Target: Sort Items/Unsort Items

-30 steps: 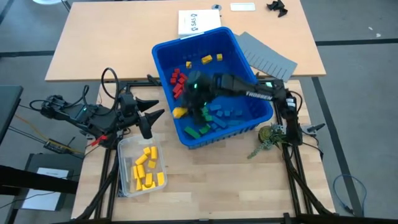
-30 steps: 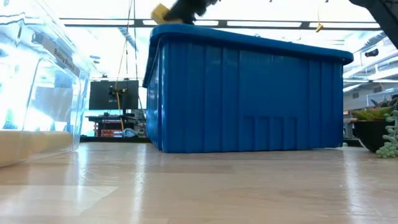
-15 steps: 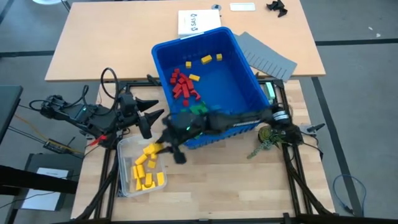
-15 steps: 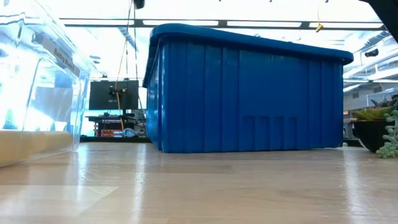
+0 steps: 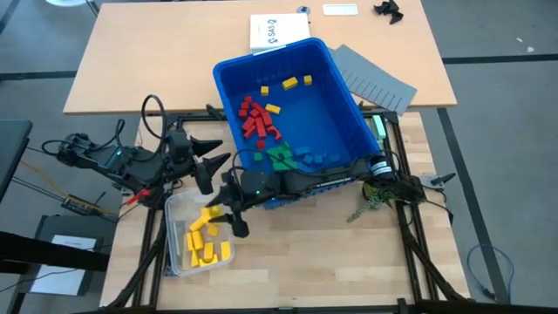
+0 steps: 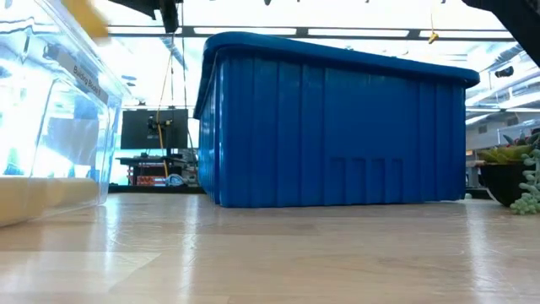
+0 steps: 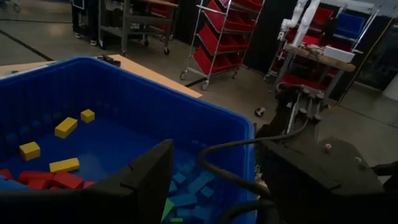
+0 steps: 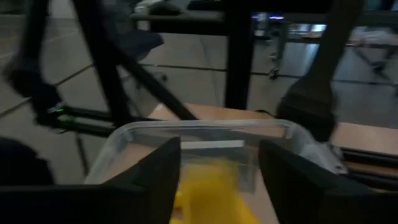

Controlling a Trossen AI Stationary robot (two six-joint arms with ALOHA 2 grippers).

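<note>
overhead first: your right pincer [image 5: 228,212] reaches out past the near corner of the blue bin [image 5: 344,105] and hangs over the clear tub [image 5: 177,205], where the sorted yellow blocks [image 5: 206,244] lie just below and beside it. a yellow block [image 5: 207,214] sits right at its tips; whether it is pinched or already loose you cannot tell from up here. the arm probably stretches that far because yellows belong in the tub, apart from the rest. behind the pincer, inside the bin, the red blocks [image 5: 255,118] lie clustered, the green blocks [image 5: 279,157] and blue blocks [image 5: 316,159] nearer the wall, with a few stray yellows farther back. your left pincer [image 5: 214,155] waits just beside the tub, fingers spread, holding nothing.

table level: the bin's wall and the tub's clear side show, with a dark arm part above the tub.

left wrist: the spread fingers frame the bin's inside, red and yellow pieces ahead of them.

right wrist: the right fingers [image 8: 158,177] stand parted over the tub, and a blurred yellow shape lies between them, likely a block on its way down. whether it touches either finger is not clear.
</note>
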